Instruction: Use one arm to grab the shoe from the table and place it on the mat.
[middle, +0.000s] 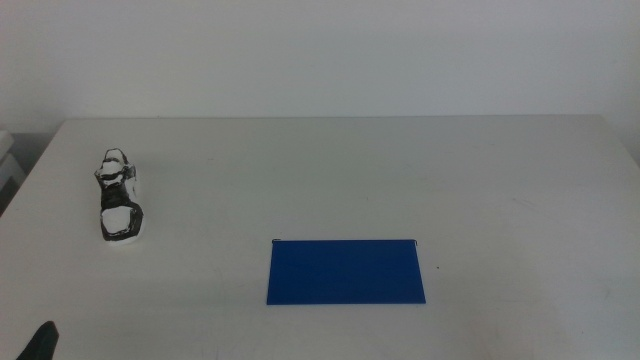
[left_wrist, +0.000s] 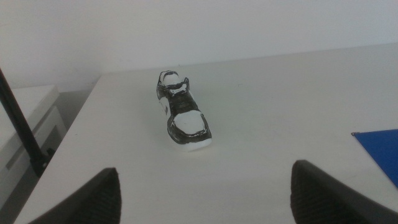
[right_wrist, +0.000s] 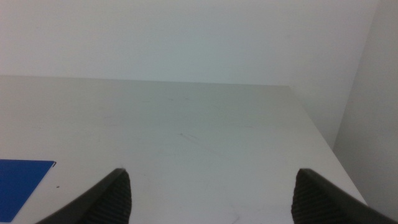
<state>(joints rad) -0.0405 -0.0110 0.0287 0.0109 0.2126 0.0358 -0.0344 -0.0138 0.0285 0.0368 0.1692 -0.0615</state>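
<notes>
Sitting on the counter's (middle: 330, 170) left side, the shoe (middle: 119, 197) is well apart from the mat (middle: 346, 272); the left pincer (left_wrist: 205, 193), spread wide, could tip it if it closes off-centre.

The middle camera looks forward and down over the large white tabletop (middle: 330, 170). The left wrist camera sits low, facing the small white-and-black sneaker (left_wrist: 181, 110) close by. The right wrist camera faces the table's far corner. All three catch the flat blue rectangular mat (middle: 345, 272).
</notes>
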